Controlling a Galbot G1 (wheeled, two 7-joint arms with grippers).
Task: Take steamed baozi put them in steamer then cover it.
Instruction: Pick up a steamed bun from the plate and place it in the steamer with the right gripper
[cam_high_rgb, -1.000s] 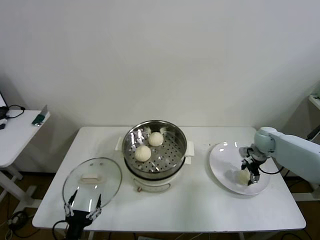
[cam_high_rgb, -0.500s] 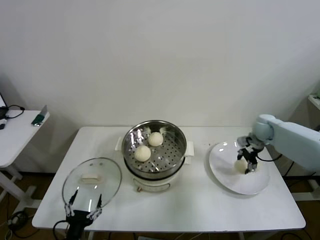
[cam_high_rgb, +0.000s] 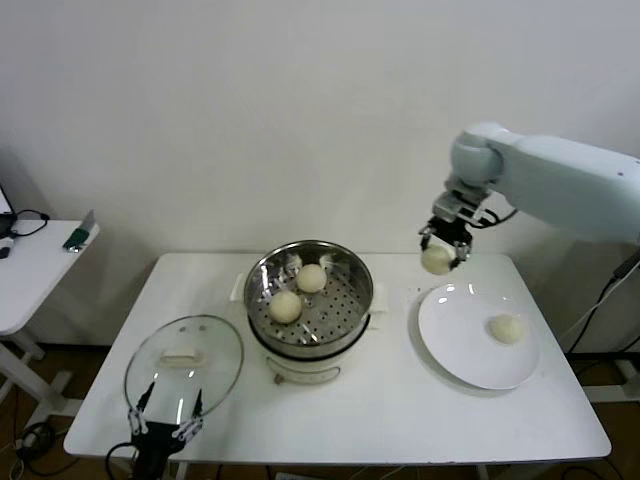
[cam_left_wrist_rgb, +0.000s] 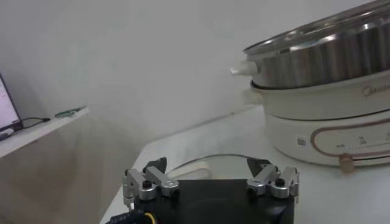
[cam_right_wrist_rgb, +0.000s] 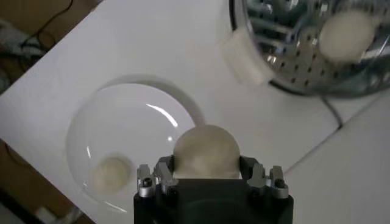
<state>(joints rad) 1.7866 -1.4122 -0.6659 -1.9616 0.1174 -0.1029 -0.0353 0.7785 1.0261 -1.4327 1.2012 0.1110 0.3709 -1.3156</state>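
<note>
Right of the steamer (cam_high_rgb: 310, 300) and higher, my right gripper (cam_high_rgb: 438, 250) pinches a baozi (cam_high_rgb: 436, 260); left gripper (cam_high_rgb: 165, 418) idles, fingers spread.

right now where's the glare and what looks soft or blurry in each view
Head view: bright glints on the white plate and glass lid. Right wrist view: a streak of glare on the plate; the held baozi, close in the right gripper, is soft, and the steamer is blurred. Left wrist view: the steamer wall shows streaky reflections; the left gripper is fairly crisp.
</note>
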